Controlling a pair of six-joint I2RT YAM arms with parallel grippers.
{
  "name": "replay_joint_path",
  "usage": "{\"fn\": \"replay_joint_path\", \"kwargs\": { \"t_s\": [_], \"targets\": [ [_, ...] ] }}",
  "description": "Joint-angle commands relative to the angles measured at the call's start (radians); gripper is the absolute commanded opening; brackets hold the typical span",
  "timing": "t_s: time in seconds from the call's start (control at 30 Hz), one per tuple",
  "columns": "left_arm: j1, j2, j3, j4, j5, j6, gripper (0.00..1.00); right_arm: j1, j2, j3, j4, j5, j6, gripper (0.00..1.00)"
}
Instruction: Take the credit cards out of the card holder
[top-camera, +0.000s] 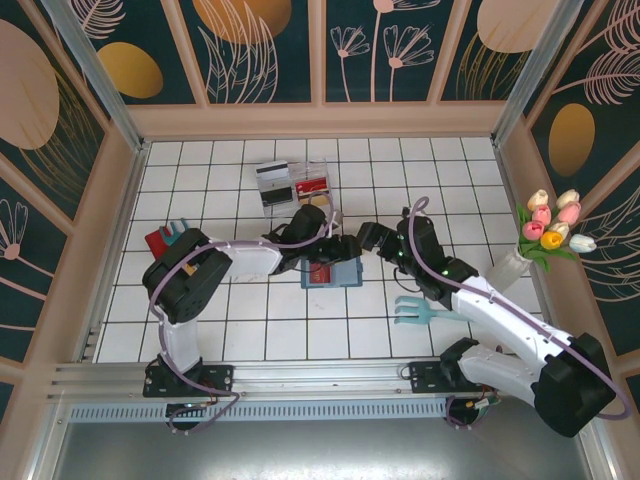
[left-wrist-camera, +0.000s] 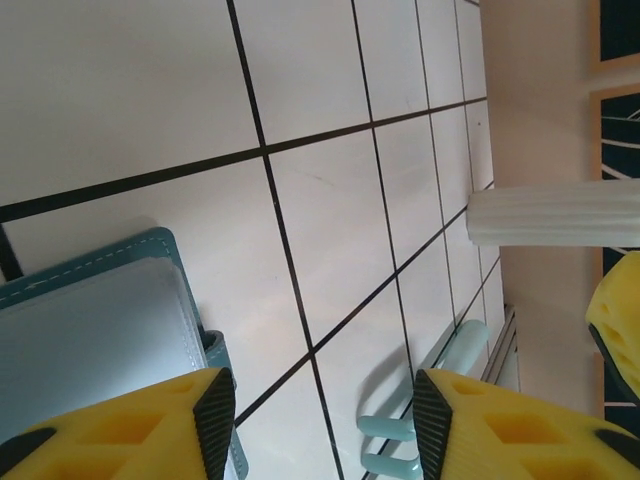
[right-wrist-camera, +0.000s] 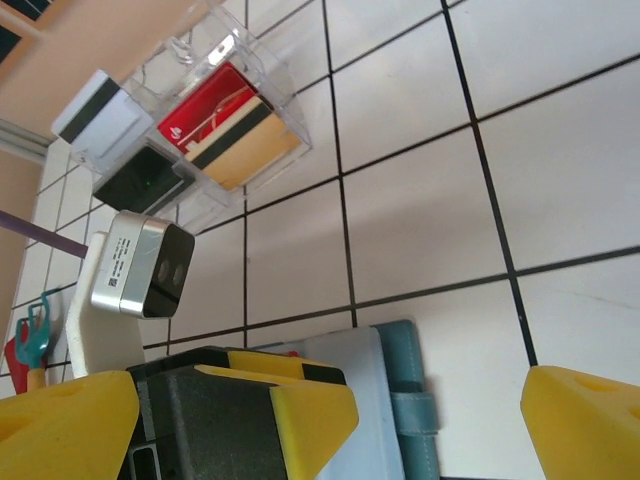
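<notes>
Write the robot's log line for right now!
left end effector: open, by card holder | right end effector: open | red card: in clear tray

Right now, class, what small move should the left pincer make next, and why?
Probably slide the left pincer sideways over the card holder. It is open and grips nothing, the holder lies off to one side of it, and the top view shows what looks like a red card in the holder.

— The holder (left-wrist-camera: 100, 340) looks soft and matt, leather-like, with stitched edges.
— And the tray (right-wrist-camera: 270, 80) is clear glossy plastic; the tiles (left-wrist-camera: 130, 80) smooth, slightly shiny.
— Fingers (left-wrist-camera: 500, 440): matt yellow plastic, black pads (left-wrist-camera: 215, 415).
</notes>
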Motion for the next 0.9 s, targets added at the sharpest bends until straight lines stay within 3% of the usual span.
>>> {"fn": "replay_joint_path", "kwargs": {
  "t_s": [0.0, 0.3, 0.5, 0.67, 0.87],
  "targets": [
    [-0.001, 0.034, 0.019, -0.052, -0.041, 0.016, 0.54, -0.012, -0.018, -0.015, -0.023, -0.011, 0.023, 0.99],
    [0.001, -0.013, -0.003, -0.032, -0.071, 0.011, 0.56, -0.018, -0.016, -0.018, -0.015, -0.032, 0.024, 0.99],
    [0.048, -0.118, -0.094, 0.03, -0.099, -0.016, 0.63, -0.028, 0.023, 0.001, 0.021, -0.135, 0.029, 0.96],
    [0.127, -0.27, -0.246, 0.066, -0.203, -0.082, 0.58, -0.024, 0.095, 0.009, 0.108, -0.268, 0.052, 0.83],
    [0.145, -0.405, -0.378, -0.016, -0.35, -0.122, 0.49, 0.028, 0.233, 0.043, 0.169, -0.333, 0.089, 0.59]
  ]
}}
